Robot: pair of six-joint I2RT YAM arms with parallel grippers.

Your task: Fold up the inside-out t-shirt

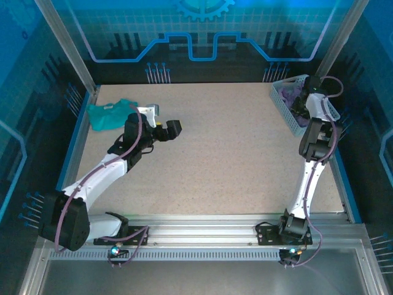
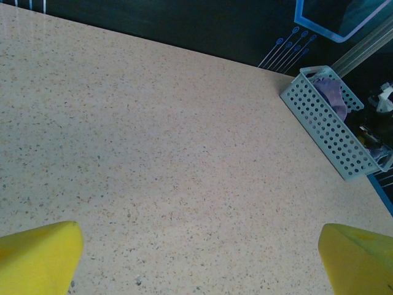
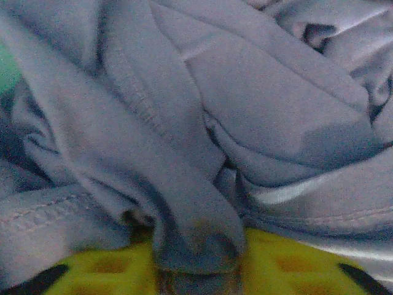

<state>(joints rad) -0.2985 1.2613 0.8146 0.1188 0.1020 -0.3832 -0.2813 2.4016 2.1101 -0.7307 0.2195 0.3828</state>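
Note:
The inside-out t-shirt (image 3: 258, 104) is lavender and lies crumpled in a pale perforated basket (image 1: 284, 110) at the table's far right; it also shows as a purple lump (image 2: 332, 96) in the left wrist view. My right gripper (image 1: 302, 97) reaches down into the basket. Its yellow fingers (image 3: 288, 261) are closing on a rolled fold of the shirt, with my right gripper (image 3: 199, 261) buried in cloth. My left gripper (image 1: 167, 130) hovers over the bare tabletop at left centre. It stands open (image 2: 199, 261), with nothing between its yellow fingertips (image 2: 37, 255).
A smaller teal-green shirt (image 1: 110, 114) lies bunched at the far left of the table, just behind my left arm. The basket (image 2: 328, 132) sits against the right rail. Speckled beige tabletop (image 1: 233, 153) stretches between the two arms.

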